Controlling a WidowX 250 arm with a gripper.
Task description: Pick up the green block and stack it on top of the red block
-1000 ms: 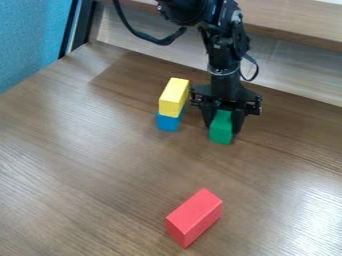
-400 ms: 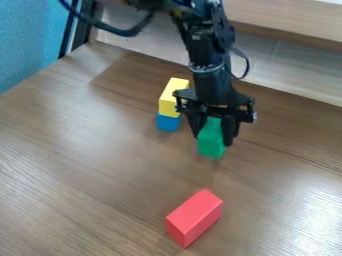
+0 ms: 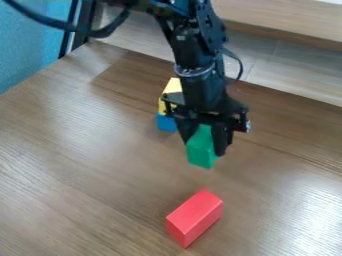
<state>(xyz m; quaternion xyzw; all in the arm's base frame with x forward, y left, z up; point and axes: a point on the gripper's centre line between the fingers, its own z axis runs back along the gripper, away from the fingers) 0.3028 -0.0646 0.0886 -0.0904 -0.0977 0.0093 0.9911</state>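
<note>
The black gripper (image 3: 204, 145) is shut on a green block (image 3: 201, 148), whose lower part sticks out below the fingers. It hangs over the middle of the table, up and slightly right of a red block (image 3: 194, 217) lying on the wood. Just left of and behind the gripper, a yellow block (image 3: 170, 89) rests on top of a blue block (image 3: 165, 123); the gripper's body partly covers both.
The brown wooden table (image 3: 87, 165) spreads out around the blocks. A pale wooden panel and ledge (image 3: 287, 67) run along its back edge. At the upper left stand a blue partition (image 3: 33, 45) and a dark post.
The gripper has moved toward the camera and a little left, carrying the green block toward the red one. It now covers part of the yellow and blue blocks, which have not moved.
</note>
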